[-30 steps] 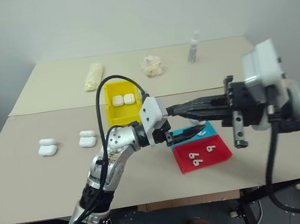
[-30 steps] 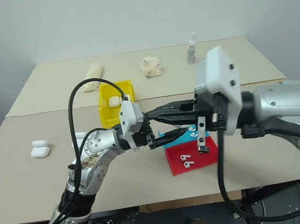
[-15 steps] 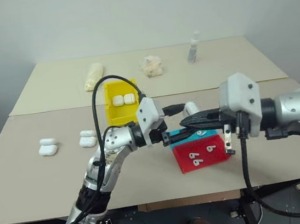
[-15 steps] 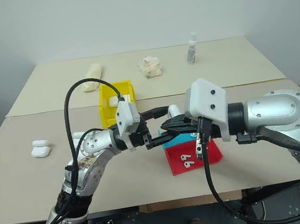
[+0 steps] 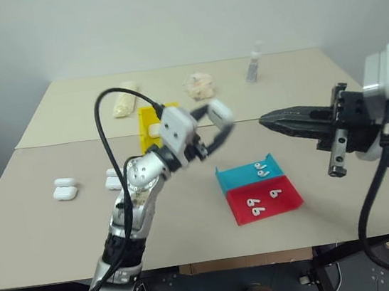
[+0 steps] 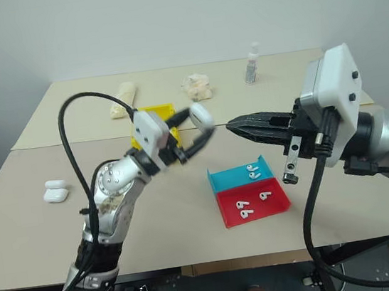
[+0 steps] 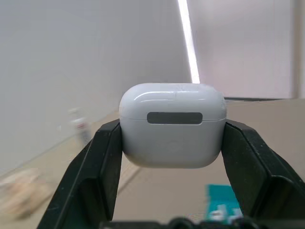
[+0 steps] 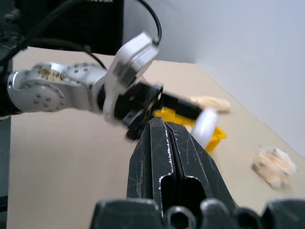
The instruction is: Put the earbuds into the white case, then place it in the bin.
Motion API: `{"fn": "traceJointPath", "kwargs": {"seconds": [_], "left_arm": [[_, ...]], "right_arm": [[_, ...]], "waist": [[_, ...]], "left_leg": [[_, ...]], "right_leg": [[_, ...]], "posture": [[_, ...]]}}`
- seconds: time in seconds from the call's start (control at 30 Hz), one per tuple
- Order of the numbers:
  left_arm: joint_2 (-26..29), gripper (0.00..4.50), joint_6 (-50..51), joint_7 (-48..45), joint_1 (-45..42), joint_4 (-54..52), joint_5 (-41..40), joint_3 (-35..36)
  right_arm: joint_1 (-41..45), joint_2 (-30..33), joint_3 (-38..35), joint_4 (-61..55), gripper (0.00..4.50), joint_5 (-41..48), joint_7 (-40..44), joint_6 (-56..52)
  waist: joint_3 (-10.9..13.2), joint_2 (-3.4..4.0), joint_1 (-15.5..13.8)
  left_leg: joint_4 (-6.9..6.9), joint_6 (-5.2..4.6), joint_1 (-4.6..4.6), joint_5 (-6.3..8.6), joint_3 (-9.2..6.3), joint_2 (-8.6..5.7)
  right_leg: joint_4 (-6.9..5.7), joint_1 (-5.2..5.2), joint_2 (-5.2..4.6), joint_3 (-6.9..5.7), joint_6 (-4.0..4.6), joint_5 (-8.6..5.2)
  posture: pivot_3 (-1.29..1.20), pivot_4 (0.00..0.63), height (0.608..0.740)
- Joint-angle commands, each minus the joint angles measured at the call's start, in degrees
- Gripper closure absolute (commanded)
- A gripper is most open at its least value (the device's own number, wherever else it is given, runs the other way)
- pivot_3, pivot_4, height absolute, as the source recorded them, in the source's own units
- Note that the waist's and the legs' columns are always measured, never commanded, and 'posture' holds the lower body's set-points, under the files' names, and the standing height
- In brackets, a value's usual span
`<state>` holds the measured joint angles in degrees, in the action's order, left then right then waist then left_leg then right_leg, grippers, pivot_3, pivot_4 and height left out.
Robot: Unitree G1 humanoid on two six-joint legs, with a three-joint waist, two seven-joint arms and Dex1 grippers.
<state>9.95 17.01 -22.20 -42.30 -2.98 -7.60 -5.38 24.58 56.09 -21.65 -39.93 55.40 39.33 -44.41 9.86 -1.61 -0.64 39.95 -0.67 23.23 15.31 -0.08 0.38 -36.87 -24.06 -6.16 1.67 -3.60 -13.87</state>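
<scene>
My left gripper [image 5: 217, 119] is shut on a closed white case [image 5: 221, 112], held up in the air just right of the yellow bin [image 5: 145, 116]. In the left wrist view the case [image 7: 172, 125] sits squeezed between both black fingers [image 7: 102, 167]. My right gripper [image 5: 264, 117] is shut and holds nothing; it hangs level to the right, apart from the case. Loose earbuds [image 5: 262, 171] lie on the teal tray, and others [image 5: 258, 208] on the red tray. The bin holds two more cases.
The teal tray [image 5: 238, 178] and red tray [image 5: 291, 199] lie one behind the other near the front middle. Two more cases [image 5: 65, 189] [image 5: 115, 177] rest at the left. A rolled cloth [image 5: 122, 100], crumpled paper [image 5: 199, 85] and a small bottle [image 5: 253, 64] stand at the back.
My left gripper has lifted the case up and back toward the bin, away from the trays. My right gripper has pulled off to the right, away from the case.
</scene>
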Motion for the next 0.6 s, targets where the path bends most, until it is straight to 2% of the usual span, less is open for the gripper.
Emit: {"fn": "traceJointPath", "kwargs": {"seconds": [0.03, 0.2, 0.43, 0.6], "left_arm": [[-1.5, 1.70, 11.2, 13.7, -7.0, 6.0, 4.3, 5.2], [-1.3, 1.70, 12.7, 22.3, -11.1, 17.7, 10.2, 5.2], [-0.6, 1.70, 9.2, 19.3, -10.4, 22.8, 12.3, 1.7], [-0.9, 0.07, 8.6, 18.8, -10.2, 22.6, 12.8, 1.3]], "right_arm": [[-2.4, 0.2, -1.4, -0.8, 4.48, -1.5, -2.0, 0.4], [-4.7, 0.1, 0.3, -0.5, 4.48, -3.2, -3.0, 0.6], [-6.4, 1.0, 1.1, -0.7, 4.48, -5.6, -2.5, 0.6], [-7.4, 0.8, 0.6, -1.2, 4.50, -5.4, -2.7, 0.2]], "waist": [[0.0, -0.01, 0.0], [0.0, -0.01, 0.2], [0.0, -0.03, -0.1], [0.0, -0.03, 0.0]], "left_leg": [[-0.01, 0.00, 0.02, 0.00, 0.00, 0.00], [-0.06, -0.10, 0.04, 0.06, 0.00, -0.02], [-0.05, -0.04, 0.11, 0.02, 0.05, -0.03], [-0.05, -0.04, 0.09, 0.02, 0.06, -0.04]], "right_leg": [[-0.02, 0.00, 0.00, 0.00, -0.02, 0.01], [-0.17, -0.06, 0.00, 0.02, -0.04, 0.02], [-0.16, -0.07, -0.01, -0.01, -0.04, 0.02], [-0.18, -0.08, -0.02, -0.01, -0.04, 0.03]], "posture": [[0.00, 0.150, 0.740], [0.00, 0.150, 0.740], [0.00, 0.150, 0.740], [0.00, 0.150, 0.740]]}}
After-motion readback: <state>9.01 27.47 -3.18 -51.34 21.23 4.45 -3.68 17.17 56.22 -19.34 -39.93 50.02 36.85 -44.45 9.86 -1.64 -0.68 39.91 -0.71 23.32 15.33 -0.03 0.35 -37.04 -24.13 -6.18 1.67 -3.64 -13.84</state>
